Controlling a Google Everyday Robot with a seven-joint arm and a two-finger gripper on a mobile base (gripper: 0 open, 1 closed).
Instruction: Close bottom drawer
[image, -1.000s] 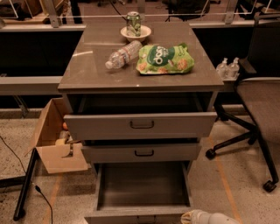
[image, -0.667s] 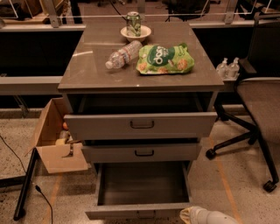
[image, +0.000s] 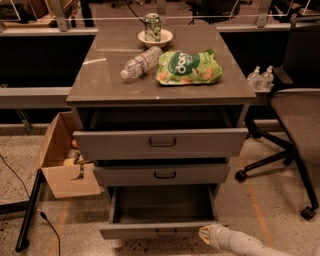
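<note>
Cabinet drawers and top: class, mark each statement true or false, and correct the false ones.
1. The bottom drawer is pulled out. True.
2. The gripper is at the top drawer's handle. False: it is low, by the bottom drawer's front right corner.
3. A can stands in the bowl. True.
4. The bottle stands upright. False: it lies on its side beside the bag.

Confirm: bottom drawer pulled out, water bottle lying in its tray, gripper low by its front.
Wrong on the bottle: the camera view shows the water bottle on the cabinet top, not in the bottom drawer. The gripper is by its front.
</note>
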